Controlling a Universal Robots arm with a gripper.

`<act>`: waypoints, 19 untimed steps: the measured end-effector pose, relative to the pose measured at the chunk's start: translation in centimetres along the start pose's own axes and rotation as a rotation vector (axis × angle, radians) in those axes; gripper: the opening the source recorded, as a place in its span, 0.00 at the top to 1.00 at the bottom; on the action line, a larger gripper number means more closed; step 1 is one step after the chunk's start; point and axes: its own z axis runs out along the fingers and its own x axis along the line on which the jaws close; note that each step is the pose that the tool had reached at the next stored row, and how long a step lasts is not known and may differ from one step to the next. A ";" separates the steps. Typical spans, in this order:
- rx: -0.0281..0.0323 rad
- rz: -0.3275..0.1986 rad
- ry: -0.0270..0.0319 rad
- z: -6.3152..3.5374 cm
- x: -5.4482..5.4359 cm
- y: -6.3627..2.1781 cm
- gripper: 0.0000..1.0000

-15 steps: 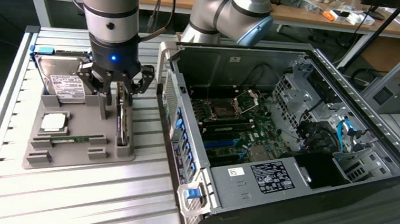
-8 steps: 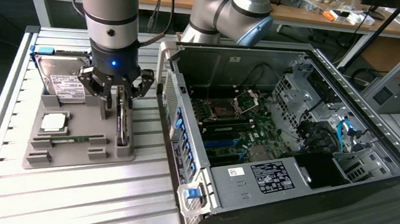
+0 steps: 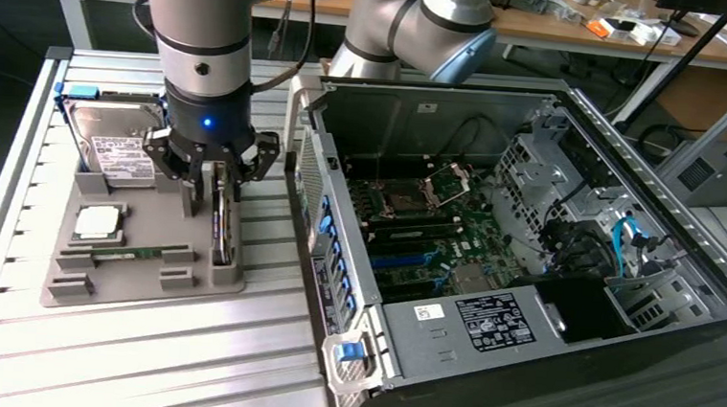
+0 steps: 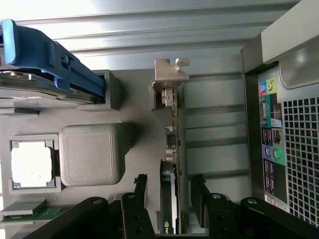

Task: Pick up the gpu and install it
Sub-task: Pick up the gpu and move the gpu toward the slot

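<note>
Pick-up step: black two-finger gripper [image 3: 217, 201] sits with jaws wide open either side of the thin green gpu card with silver bracket [image 4: 174, 134], standing on edge in the grey plastic tray [image 3: 140, 289], exterior view's left. Nothing gripped yet; closing looks to need staying centred

Matt grey plastic with a fine, cloth-like print texture on the holder tray [image 4: 89, 154]. Pale bare metal at the bracket of the gpu [image 4: 175, 139], dull green board below. Smooth, faintly glossy blue plastic on the drive caddy [image 4: 50, 55]. Ribbed satin aluminium for the table [image 3: 135, 360]. Matt black on the gripper [image 4: 170, 181]. Perforated grey sheet metal on the computer case [image 4: 299, 149].
</note>
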 end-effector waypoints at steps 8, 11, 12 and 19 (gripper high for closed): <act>0.0001 0.000 0.0001 0.53 0.0 -0.03 0.52; 0.0001 0.000 0.0001 0.70 0.0 -0.04 0.52; 0.0002 0.000 0.0002 0.73 0.0 -0.04 0.52; 0.0001 0.000 0.0000 0.74 0.0 -0.04 0.52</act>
